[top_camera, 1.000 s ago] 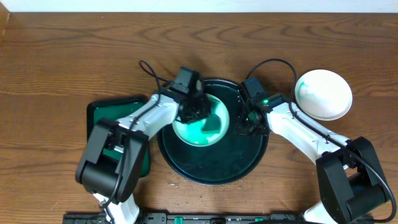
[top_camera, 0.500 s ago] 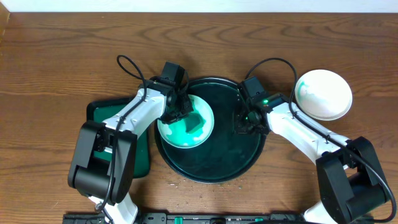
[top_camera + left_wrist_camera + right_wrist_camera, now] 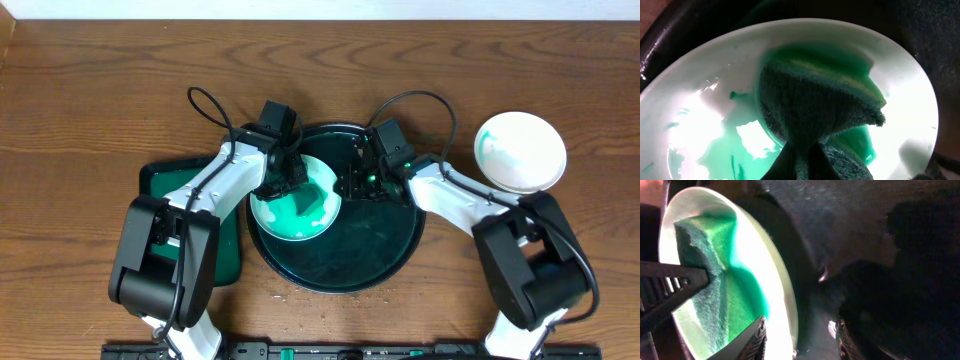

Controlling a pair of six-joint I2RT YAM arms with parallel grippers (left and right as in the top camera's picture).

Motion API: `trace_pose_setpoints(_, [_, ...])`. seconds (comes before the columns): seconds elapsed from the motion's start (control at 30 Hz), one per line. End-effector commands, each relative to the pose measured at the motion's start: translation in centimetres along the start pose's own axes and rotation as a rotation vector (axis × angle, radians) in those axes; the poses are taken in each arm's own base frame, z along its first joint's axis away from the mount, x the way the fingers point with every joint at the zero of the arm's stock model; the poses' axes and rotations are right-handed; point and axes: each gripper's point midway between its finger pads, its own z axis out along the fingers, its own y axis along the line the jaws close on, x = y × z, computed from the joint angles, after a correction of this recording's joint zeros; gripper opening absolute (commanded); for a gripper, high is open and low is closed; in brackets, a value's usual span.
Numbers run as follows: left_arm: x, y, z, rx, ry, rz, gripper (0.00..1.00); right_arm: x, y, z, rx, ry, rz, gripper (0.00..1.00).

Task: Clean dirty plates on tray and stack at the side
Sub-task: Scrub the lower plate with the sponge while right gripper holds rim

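A pale plate [image 3: 298, 212] smeared with green liquid lies on the left half of the round dark tray [image 3: 372, 245]. My left gripper [image 3: 285, 180] is shut on a green sponge [image 3: 815, 105] pressed into the plate [image 3: 905, 100]; its jaws [image 3: 805, 167] pinch the sponge's near end. My right gripper [image 3: 352, 185] stands open at the plate's right edge. In the right wrist view the plate's rim [image 3: 790, 305] sits between its fingers [image 3: 758, 340], one over the plate and one over the tray [image 3: 865, 240]. A second plate [image 3: 520, 150] with a faint green smear rests on the bare tabletop at the right.
A smaller rectangular green tray [image 3: 160, 185] lies left of the round tray, partly under my left arm. Black cables loop above both wrists. Brown tabletop surrounds the trays, with small crumbs [image 3: 280, 293] near the front edge.
The plate and sponge slid left across the tray with my left gripper. My right gripper moved left to the plate's edge and opened.
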Motion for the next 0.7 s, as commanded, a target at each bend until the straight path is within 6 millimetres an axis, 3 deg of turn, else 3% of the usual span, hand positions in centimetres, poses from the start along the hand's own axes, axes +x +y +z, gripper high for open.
trace_pose_setpoints(0.0, [1.3, 5.9, 2.3, -0.221, 0.039, -0.019, 0.07, 2.0, 0.5, 2.7, -0.048, 0.084, 0.058, 0.44])
trace_pose_setpoints(0.07, [1.3, 5.9, 2.3, -0.221, 0.04, -0.019, 0.07, 2.0, 0.4, 3.3, -0.051, 0.082, 0.066, 0.42])
trace_pose_setpoints(0.2, [1.3, 5.9, 2.3, -0.221, 0.04, -0.019, 0.07, 2.5, 0.4, 4.0, -0.048, 0.094, 0.086, 0.21])
trace_pose_setpoints(0.27, [1.3, 5.9, 2.3, -0.221, 0.04, -0.019, 0.07, 2.7, 0.8, 4.3, -0.051, 0.097, 0.089, 0.04])
trace_pose_setpoints(0.3, [1.3, 5.9, 2.3, -0.222, 0.04, -0.019, 0.07, 2.8, 1.0, 4.4, -0.053, 0.098, 0.083, 0.01])
trace_pose_setpoints(0.53, [1.7, 6.2, 2.2, -0.234, 0.054, -0.02, 0.07, 3.1, -0.5, 4.6, 0.039, 0.079, 0.113, 0.01])
trace_pose_setpoints(0.67, [2.1, 8.1, 1.6, -0.337, 0.055, -0.016, 0.07, 2.7, -1.4, 4.2, 0.057, 0.075, 0.137, 0.01])
